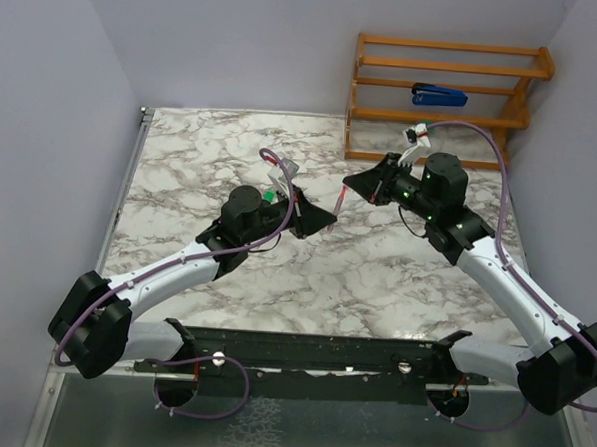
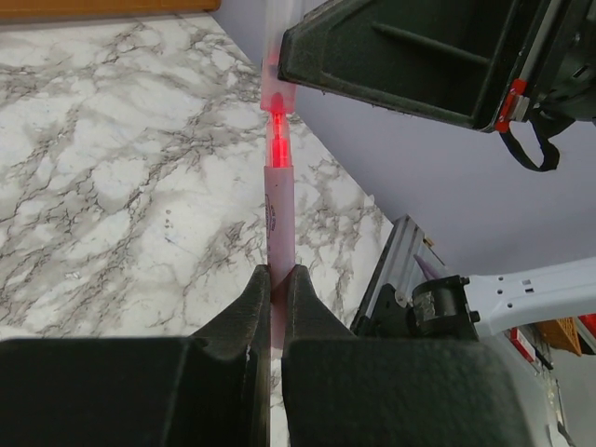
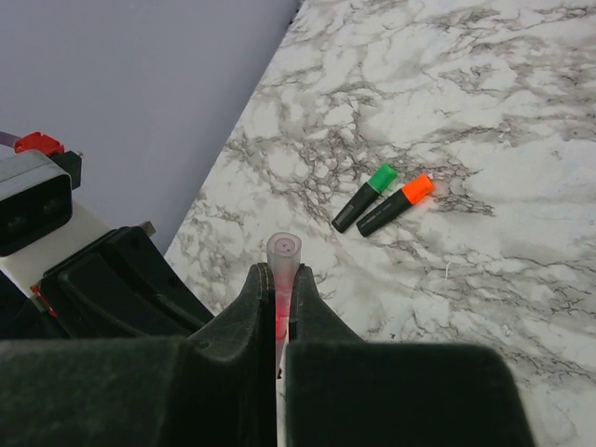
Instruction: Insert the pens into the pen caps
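Note:
My left gripper (image 2: 277, 272) is shut on the body of the slim pale pink pen (image 2: 279, 209) and holds it above the table. The pen's red tip (image 2: 277, 135) points into a translucent pink cap (image 3: 283, 250). My right gripper (image 3: 279, 272) is shut on that cap. In the top view the two grippers, left (image 1: 317, 220) and right (image 1: 365, 183), face each other with the pink pen (image 1: 342, 200) between them. Two black pens lie side by side on the marble, one with a green end (image 3: 365, 197), one with an orange end (image 3: 396, 205). I see no loose green or orange cap.
A wooden rack (image 1: 439, 116) stands at the back right with a blue stapler-like object (image 1: 438, 94) on a shelf. Lilac walls close in the marble table (image 1: 202, 158) on the left, back and right. The arms' black mounting bar (image 1: 312, 349) runs along the near edge.

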### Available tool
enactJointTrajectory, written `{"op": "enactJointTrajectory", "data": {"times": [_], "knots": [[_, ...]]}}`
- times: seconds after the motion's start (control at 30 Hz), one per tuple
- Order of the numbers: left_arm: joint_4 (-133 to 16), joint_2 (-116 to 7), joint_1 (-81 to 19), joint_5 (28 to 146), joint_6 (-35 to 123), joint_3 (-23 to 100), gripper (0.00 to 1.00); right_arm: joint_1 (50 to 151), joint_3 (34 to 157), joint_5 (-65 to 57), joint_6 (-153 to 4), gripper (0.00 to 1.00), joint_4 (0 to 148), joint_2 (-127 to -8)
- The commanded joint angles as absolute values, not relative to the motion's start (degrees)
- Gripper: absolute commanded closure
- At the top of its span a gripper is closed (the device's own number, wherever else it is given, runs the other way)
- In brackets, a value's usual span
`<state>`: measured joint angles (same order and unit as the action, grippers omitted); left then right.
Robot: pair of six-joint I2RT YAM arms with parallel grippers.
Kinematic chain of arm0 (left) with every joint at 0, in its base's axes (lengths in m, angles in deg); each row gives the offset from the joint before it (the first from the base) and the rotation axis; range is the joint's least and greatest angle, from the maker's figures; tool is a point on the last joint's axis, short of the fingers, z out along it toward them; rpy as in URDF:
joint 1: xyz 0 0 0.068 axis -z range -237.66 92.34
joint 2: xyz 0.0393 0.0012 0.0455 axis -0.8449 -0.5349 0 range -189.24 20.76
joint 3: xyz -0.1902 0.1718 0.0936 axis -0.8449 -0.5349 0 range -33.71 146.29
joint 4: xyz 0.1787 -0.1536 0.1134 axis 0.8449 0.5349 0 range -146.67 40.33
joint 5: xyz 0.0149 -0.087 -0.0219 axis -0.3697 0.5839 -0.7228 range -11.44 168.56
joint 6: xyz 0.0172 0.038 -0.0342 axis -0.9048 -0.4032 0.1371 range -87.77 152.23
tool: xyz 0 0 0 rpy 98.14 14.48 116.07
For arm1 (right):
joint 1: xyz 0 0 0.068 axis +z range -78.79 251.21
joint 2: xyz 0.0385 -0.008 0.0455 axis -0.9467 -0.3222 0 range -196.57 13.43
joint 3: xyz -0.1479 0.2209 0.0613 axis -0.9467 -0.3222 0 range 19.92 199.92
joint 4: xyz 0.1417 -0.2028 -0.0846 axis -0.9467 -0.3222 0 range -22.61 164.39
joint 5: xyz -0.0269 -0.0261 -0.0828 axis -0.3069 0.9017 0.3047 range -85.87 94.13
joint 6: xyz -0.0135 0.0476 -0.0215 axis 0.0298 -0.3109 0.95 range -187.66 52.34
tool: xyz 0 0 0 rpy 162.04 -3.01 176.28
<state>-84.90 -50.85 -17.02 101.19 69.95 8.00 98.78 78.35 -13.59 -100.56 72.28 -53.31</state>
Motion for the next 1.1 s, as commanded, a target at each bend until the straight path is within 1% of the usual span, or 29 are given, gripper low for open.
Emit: {"op": "enactJointTrajectory", "data": {"times": [0.0,0.4,0.63,1.07], "knots": [[-86.8,-48.7,-16.7,100.8,69.9,8.0,1.00,99.8,77.7,-14.3,-99.8,0.99,71.9,-53.2],[-86.8,-48.2,-16.7,100.2,70.1,7.1,1.00,100.2,78.5,-13.5,-98.9,0.99,70.0,-52.1],[-86.6,-47.8,-16.7,97.5,69.5,7.4,1.00,100.3,77.3,-14.3,-99.7,0.99,70.1,-51.4],[-86.3,-51.6,-17.3,95.3,67.4,12.8,1.00,101.8,75.2,-15.1,-100.6,1.00,70.0,-50.7]]}}
